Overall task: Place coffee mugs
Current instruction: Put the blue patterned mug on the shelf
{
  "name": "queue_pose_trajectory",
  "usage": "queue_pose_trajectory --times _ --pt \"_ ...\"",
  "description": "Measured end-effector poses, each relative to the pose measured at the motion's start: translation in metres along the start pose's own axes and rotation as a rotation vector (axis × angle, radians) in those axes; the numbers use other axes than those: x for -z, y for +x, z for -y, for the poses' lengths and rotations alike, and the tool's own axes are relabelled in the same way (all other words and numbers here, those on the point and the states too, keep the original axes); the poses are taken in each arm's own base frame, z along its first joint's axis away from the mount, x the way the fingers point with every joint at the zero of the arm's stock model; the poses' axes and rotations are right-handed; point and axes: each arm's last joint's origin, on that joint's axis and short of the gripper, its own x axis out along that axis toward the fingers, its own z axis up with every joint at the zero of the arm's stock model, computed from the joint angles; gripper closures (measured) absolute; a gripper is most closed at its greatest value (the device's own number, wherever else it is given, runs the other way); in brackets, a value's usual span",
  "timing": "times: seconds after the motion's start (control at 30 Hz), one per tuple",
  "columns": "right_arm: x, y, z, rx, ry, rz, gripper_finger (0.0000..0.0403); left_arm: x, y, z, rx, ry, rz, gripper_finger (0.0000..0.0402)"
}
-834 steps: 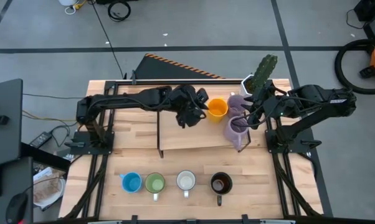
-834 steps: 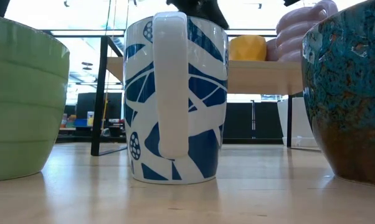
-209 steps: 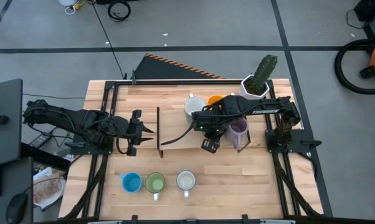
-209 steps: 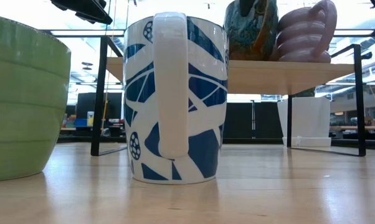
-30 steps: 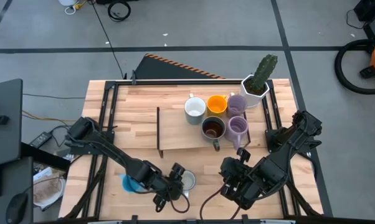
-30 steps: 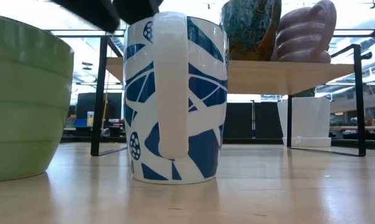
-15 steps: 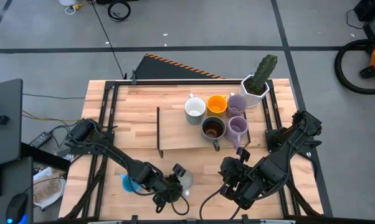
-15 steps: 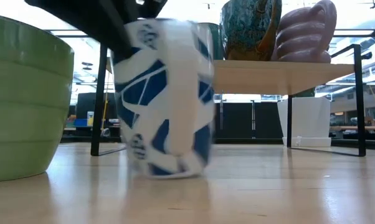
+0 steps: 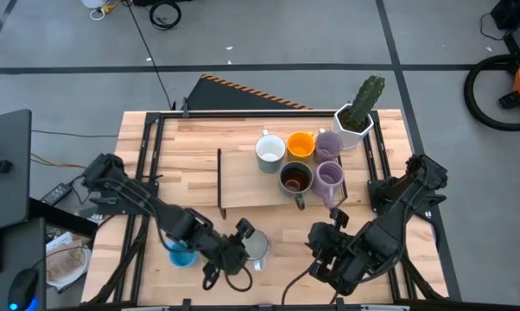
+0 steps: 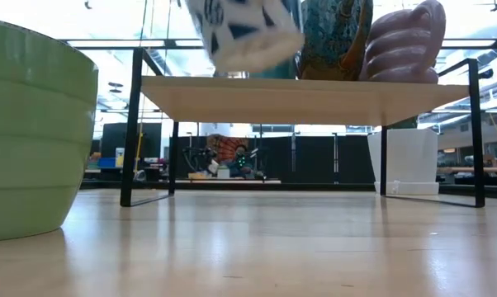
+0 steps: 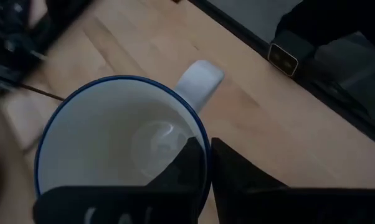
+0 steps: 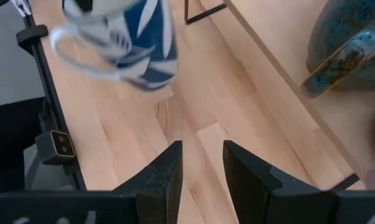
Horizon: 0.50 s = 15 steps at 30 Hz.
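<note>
Left gripper [image 9: 247,240] sits at the near middle of the worktop [image 9: 191,147], fingers pinched on the rim of the white mug with blue pattern [image 9: 256,247], one finger [image 11: 182,167] inside the cup, one outside. That mug is off the worktop: in the low view it hangs tilted, up at the level of the shelf board [image 10: 306,89], with bare wood under it. In the right wrist view the same mug [image 12: 122,34] hangs over the planks, handle out to the side.

Right gripper [image 9: 336,226] is at the near right of the worktop, raised, fingers partly apart, nothing between them.

Blue mug [image 9: 181,254] stands on the worktop at near left, partly under the left arm. Green mug [image 10: 34,132] stands on the worktop, big at the left edge of the low view; in the high view the left arm covers it.

On the shelf: plain white mug [image 9: 269,149], orange mug [image 9: 301,144] and lilac mug [image 9: 329,143] in the back row, just beside each other. In front of them, dark brown mug [image 9: 294,179] and second lilac mug [image 9: 328,176], side by side.

White hexagonal cactus pot [image 9: 353,122] stands at the far right corner, behind the shelf.
</note>
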Motion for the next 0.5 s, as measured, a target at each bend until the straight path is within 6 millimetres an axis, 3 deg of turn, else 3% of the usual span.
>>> queue_pose_trajectory --times 0.2,0.5 --pt "0.006 -0.006 -0.003 0.009 -0.024 0.071 0.0283 0.002 -0.022 -0.026 0.114 0.119 -0.023 0.037" --pt "0.006 -0.007 -0.004 0.005 -0.019 0.095 0.0282 0.011 -0.037 -0.072 0.054 0.14 -0.081 0.0366"
